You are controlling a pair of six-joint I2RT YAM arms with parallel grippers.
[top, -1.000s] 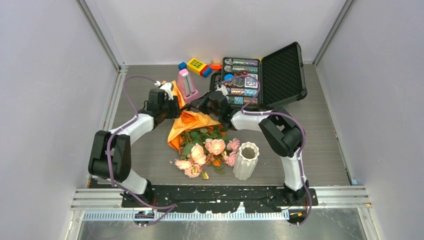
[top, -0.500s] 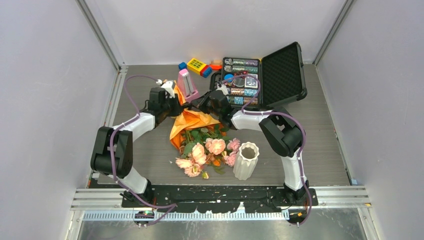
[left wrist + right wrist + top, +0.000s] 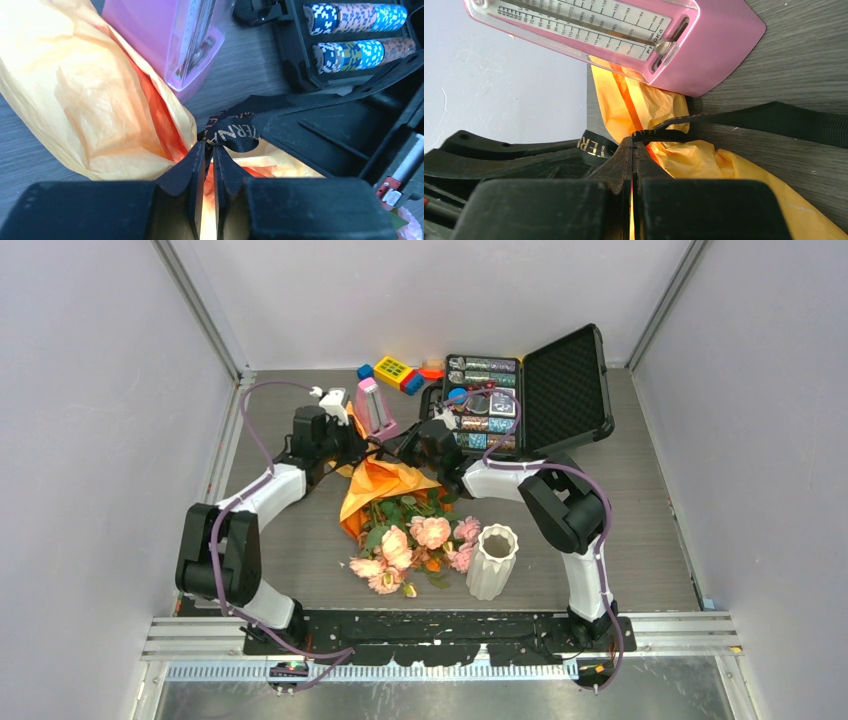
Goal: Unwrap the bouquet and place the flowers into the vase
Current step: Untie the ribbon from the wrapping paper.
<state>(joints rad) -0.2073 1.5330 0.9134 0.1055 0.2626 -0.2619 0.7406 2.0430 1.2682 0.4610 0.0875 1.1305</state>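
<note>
Bouquet (image 3: 395, 510): lay on its side at the centre of the top view, with the tied end toward the upper part of the frame and the blooms toward the lower edge.
Orange paper (image 3: 90, 110): thin, crinkled and translucent; it glowed pale peach where single and deep orange in the folds, gathered to a narrow neck.
Black ribbon (image 3: 235, 136): flat woven band with pale printed letters, looped at the neck of the paper.
Left claw (image 3: 210, 150): matte black tapered fingers drawn almost together, tips pinching the ribbon beside its loop.
Right claw (image 3: 632, 142): fingers pressed together, nipping a thin strand of the ribbon against the paper.
Roses (image 3: 432, 532): soft pink and peach heads with green leaves, spilling from the open end of the wrap.
Vase (image 3: 492, 562): white, ribbed, with a wavy rim; it stood upright in the lower middle of the top view, just beside the blooms.
Metronome (image 3: 624, 30): glossy pink plastic wedge with a clear scale window, touching the paper near the knot.
Case (image 3: 568, 380): black hard shell, lid open, in the upper right of the top view.
Poker chips (image 3: 350, 17): striped discs in rows inside the case.
Worktop (image 3: 300, 530): grey wood-grain surface.
</note>
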